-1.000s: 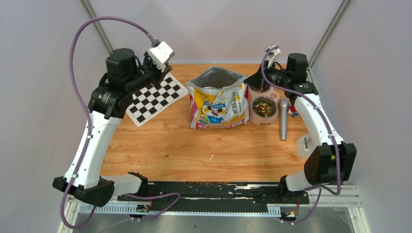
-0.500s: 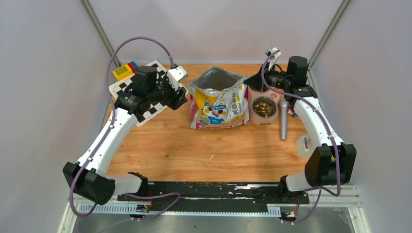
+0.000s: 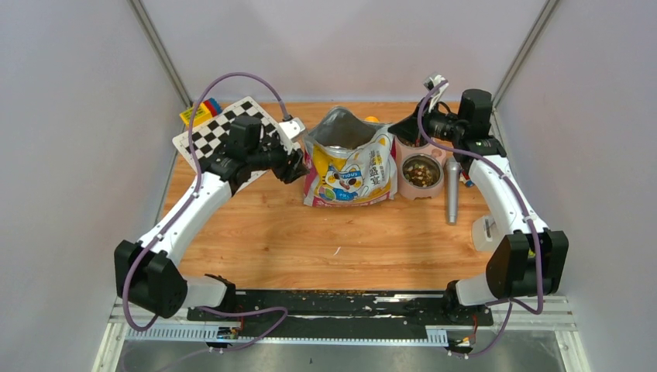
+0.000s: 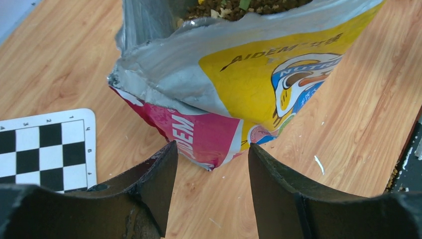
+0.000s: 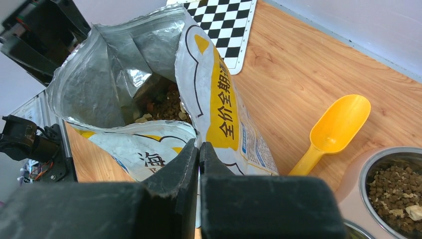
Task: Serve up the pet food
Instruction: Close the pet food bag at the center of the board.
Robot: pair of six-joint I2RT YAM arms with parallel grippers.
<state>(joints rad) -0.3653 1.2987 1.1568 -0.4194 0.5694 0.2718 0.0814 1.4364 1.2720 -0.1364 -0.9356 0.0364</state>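
The pet food [image 5: 166,107] shows as brown kibble inside the open cartoon-cat bag [image 3: 349,163], and more kibble [image 3: 422,172] fills the steel bowl to its right. My left gripper [image 4: 211,147] is open, high by the bag's [image 4: 259,74] top left corner, its fingers on either side and not touching it. In the top view the left gripper [image 3: 298,164] sits at the bag's left side. My right gripper [image 5: 199,144] is shut on the bag's [image 5: 219,99] upper right rim, also seen as the right gripper [image 3: 403,128] from above. A yellow scoop [image 5: 333,129] lies behind the bag.
The pink bowl stand [image 3: 409,190] is right of the bag, with a silver cylinder [image 3: 452,190] beside it. A checkerboard sheet [image 3: 225,132] and a yellow block [image 3: 198,114] lie at the back left. The scoop [image 3: 373,118] peeks out behind the bag.
My left arm swung down from above the checkerboard to the bag's left side, and its gripper opened. The right arm stayed at the bag's rim.
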